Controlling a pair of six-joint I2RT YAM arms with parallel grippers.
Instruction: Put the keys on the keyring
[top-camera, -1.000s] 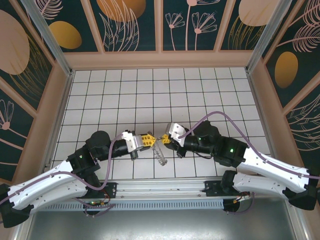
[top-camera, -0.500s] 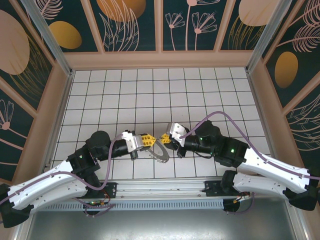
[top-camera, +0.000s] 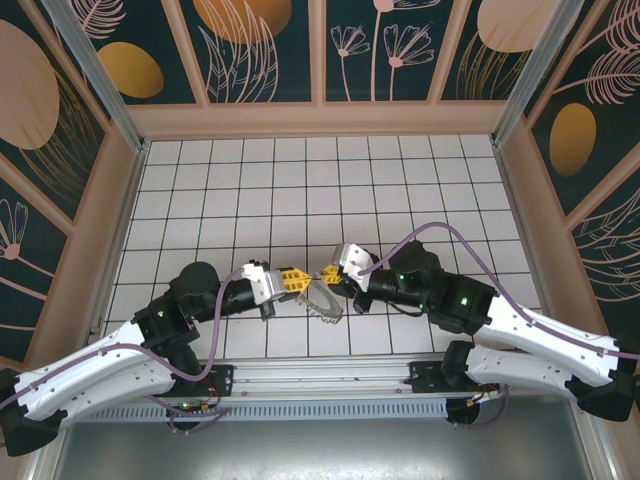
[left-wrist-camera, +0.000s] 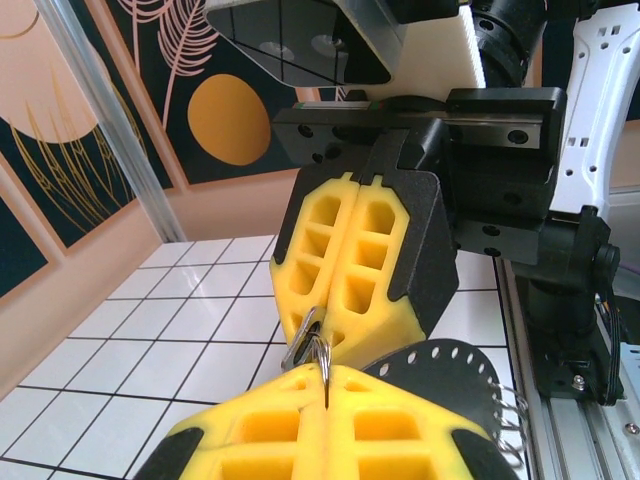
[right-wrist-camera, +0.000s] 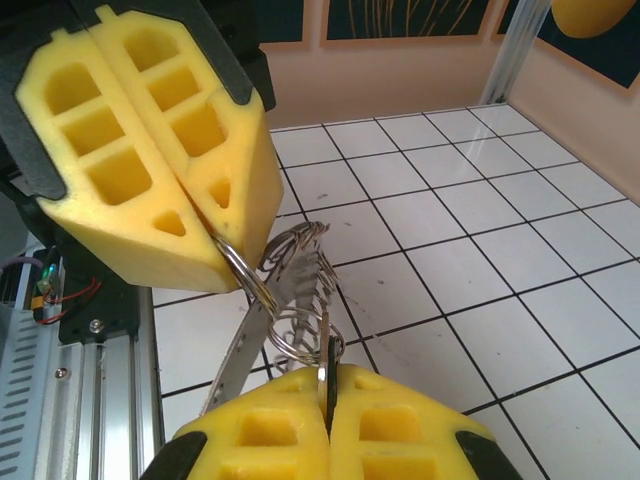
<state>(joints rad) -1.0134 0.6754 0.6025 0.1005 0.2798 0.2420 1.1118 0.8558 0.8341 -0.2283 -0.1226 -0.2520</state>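
Observation:
My two grippers meet tip to tip above the tiles near the front edge. The left gripper (top-camera: 293, 279) (left-wrist-camera: 327, 388) is shut on a thin wire ring of the keyring (left-wrist-camera: 455, 368) (top-camera: 325, 300). This stiff, flat grey hoop, fringed with small loops, hangs below and to the right of its tips. The right gripper (top-camera: 330, 275) (right-wrist-camera: 328, 390) is shut on the keys (right-wrist-camera: 325, 372), a thin dark-and-silver piece standing edge-on in its jaws. The keys touch a loop of the keyring (right-wrist-camera: 290, 290). In the left wrist view the keys (left-wrist-camera: 303, 338) poke from the right gripper's yellow fingers (left-wrist-camera: 360, 250).
White tiled floor (top-camera: 300, 180) stretches behind the grippers to the patterned walls. An aluminium rail (top-camera: 320, 380) with both arm bases runs along the near edge, just below the hanging hoop. A corner post (right-wrist-camera: 515, 50) stands at the back.
The hanging hoop has swung and turned under the grippers, from edge-on to broadside and now partly turned away. Both grippers stay shut and nearly still.

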